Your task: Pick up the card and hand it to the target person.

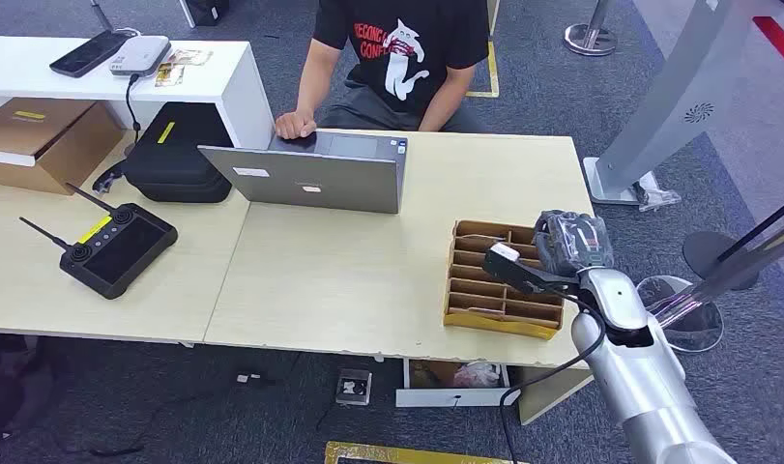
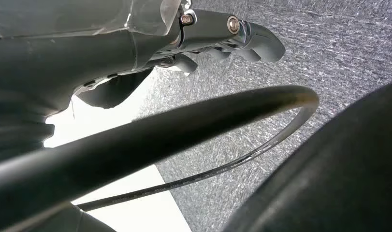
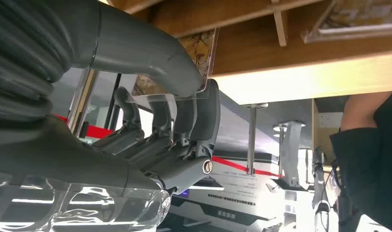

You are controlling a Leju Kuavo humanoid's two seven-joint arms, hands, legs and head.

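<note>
A wooden card box with several slots stands on the right part of the light table. My right hand hovers over the box's far right corner. In the right wrist view its thumb and fingers pinch a card with a brown print and a clear edge, close against the wooden box. The person in a black printed shirt sits at the far side of the table, one hand on the laptop. My left hand hangs over grey carpet, holding nothing.
A grey laptop stands open in front of the person. On the left lie a black remote controller, a black case and a cardboard box. A grey stand rises right of the table.
</note>
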